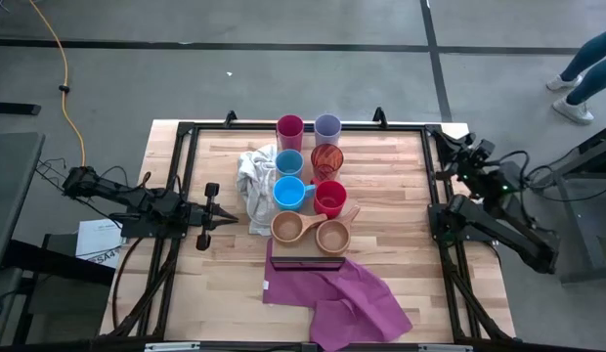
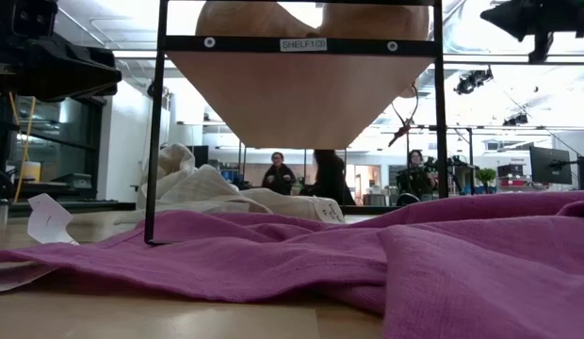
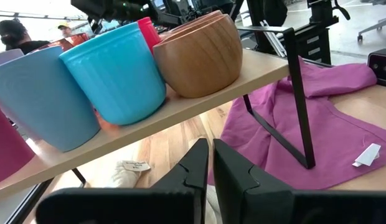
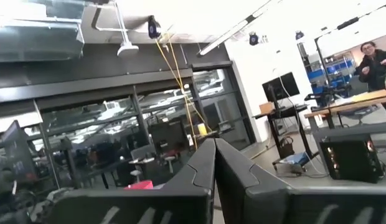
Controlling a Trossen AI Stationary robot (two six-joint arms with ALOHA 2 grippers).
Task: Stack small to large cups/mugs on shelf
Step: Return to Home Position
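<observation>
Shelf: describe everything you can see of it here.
The shelf is a long light-wood plank held level on thin dark metal frame legs. The end frame's crossbar carries a label reading SHELF1(3). It runs down the middle of the table. Eight cups stand on it in two rows, the wooden ones at the cloth end. That end's legs rest on the purple cloth. A white rag lies beside it.

Matte black all over: left arm (image 1: 137, 202), right arm (image 1: 503, 220), blocky tapered fingers (image 3: 240, 177), thin cables (image 1: 538, 176) trailing, tiny green light (image 1: 499, 182) aglow.
</observation>
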